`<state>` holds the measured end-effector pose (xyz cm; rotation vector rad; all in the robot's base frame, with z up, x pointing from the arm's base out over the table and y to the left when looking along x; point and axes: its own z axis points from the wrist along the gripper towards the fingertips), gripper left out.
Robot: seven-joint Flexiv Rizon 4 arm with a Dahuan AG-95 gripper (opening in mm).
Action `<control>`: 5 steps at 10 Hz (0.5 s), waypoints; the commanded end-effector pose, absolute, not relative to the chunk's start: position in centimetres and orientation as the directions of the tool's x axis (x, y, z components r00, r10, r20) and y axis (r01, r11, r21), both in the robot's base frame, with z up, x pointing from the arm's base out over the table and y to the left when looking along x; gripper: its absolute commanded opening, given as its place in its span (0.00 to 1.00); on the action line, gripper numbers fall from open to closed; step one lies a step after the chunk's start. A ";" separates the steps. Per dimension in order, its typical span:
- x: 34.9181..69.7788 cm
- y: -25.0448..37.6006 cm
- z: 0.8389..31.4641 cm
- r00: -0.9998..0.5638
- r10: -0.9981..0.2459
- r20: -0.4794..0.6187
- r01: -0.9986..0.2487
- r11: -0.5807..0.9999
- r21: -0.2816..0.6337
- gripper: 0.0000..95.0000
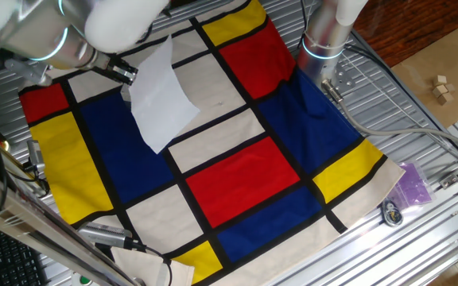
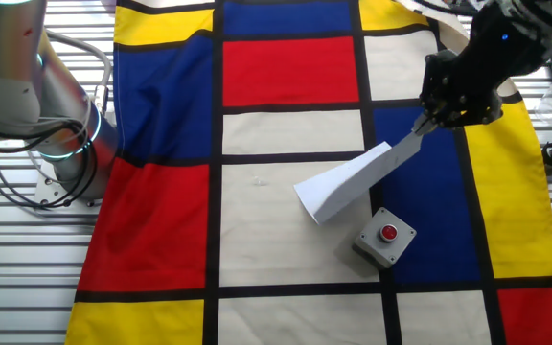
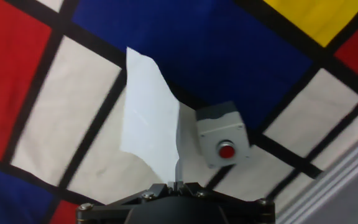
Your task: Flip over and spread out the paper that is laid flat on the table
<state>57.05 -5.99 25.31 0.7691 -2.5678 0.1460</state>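
The paper (image 1: 161,95) is a thin white sheet lifted off the table, held by one edge and hanging bent above the cloth. In the other fixed view the paper (image 2: 353,180) slants down from the gripper toward a cream panel. My gripper (image 2: 427,125) is shut on the paper's upper edge; it also shows in both fixed views (image 1: 127,75). In the hand view the paper (image 3: 149,121) runs up from my closed fingertips (image 3: 174,183). The table's cloth (image 2: 286,72) of red, blue, yellow and cream blocks lies flat below.
A grey box with a red button (image 2: 385,234) sits on the cloth just below the paper, also in the hand view (image 3: 222,137). A second arm's base (image 2: 60,144) stands at the cloth's edge. Cables and small parts lie on the slatted metal (image 1: 420,187).
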 end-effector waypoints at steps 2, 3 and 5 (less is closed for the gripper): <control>56.8 -5.9 25.1 -0.621 -0.612 0.489 -0.698 0.716 0.009 0.00; 56.8 -5.9 25.1 -0.596 -0.631 0.497 -0.725 0.689 0.004 0.00; 56.8 -5.9 25.1 -0.535 -0.668 0.517 -0.781 0.624 -0.002 0.00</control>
